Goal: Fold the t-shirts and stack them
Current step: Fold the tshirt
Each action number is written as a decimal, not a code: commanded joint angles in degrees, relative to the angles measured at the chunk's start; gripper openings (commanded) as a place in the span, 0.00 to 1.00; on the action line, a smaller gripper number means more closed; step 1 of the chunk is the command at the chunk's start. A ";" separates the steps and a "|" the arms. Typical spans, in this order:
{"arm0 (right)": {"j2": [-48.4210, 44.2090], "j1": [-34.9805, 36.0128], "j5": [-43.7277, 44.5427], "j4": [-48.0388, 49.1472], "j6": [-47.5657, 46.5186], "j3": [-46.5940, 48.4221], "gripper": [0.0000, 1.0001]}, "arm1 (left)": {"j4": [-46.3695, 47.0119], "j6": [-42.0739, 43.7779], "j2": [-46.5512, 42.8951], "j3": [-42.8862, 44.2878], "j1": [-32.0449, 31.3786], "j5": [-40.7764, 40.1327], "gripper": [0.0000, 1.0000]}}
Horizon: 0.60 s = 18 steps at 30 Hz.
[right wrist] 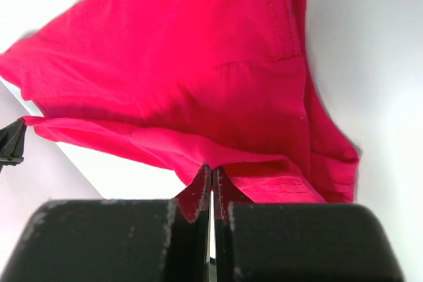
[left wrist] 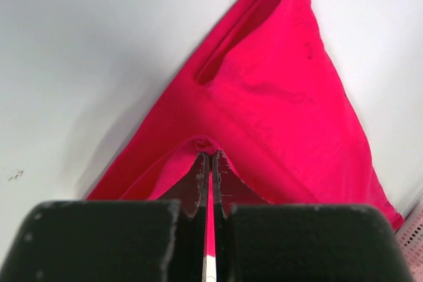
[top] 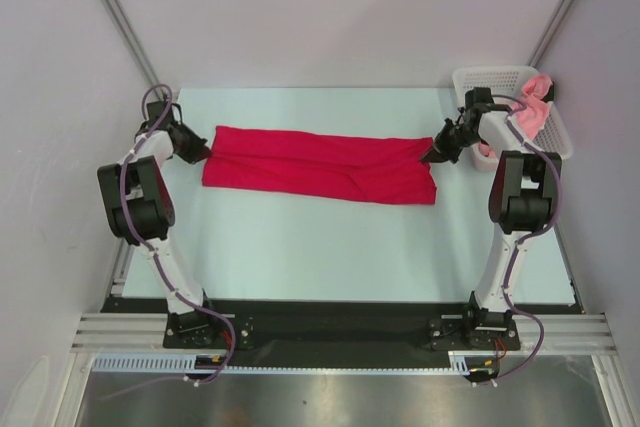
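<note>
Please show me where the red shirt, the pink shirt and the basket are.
red shirt [top: 315,167]: top camera, middle of the cloth.
pink shirt [top: 533,112]: top camera, bunched part inside the basket.
basket [top: 490,71]: top camera, far rim.

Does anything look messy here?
The light salmon pink t-shirt spills over the rim of the white plastic mesh basket, far right. The crimson red t-shirt, pinched between the left gripper and right gripper, is creased diagonally near its right end.

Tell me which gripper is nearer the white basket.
Right. The right gripper pinches the red shirt at its right end, just left of the basket. The left gripper pinches the shirt's opposite end, far from it.
</note>
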 commanded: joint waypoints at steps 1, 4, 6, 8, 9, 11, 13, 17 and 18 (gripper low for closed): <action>0.86 -0.42 1.09 -0.34 -0.78 2.69 0.00 | -0.26 -1.05 1.27 3.59 -0.38 -0.40 0.00; 1.21 -0.42 1.44 0.36 -0.25 2.78 0.00 | -1.06 -0.61 1.72 4.30 -0.38 -1.27 0.00; 1.30 -0.42 1.27 1.23 0.45 2.87 0.00 | -1.67 -0.44 1.89 4.38 -0.38 -2.07 0.00; 1.21 -0.42 1.00 1.76 0.98 2.95 0.00 | -2.02 -0.26 2.24 4.73 -0.37 -2.51 0.00; 1.30 -0.51 0.74 1.94 1.50 3.13 0.00 | -2.28 -0.26 2.24 5.00 -0.29 -2.60 0.00; 1.39 -0.42 0.39 2.12 2.03 3.48 0.00 | -2.64 -0.09 2.51 5.26 -0.29 -2.95 0.00; 1.47 -0.42 0.56 2.20 2.21 4.18 0.00 | -2.90 0.09 2.59 5.61 -0.29 -3.39 0.00; 2.70 -0.51 0.65 2.29 1.95 5.15 0.00 | -3.52 -0.17 3.91 6.76 -0.29 -2.43 0.00; 3.05 -0.60 0.48 2.38 2.04 5.59 0.00 | -3.52 -0.17 4.35 7.11 -0.37 -2.16 0.00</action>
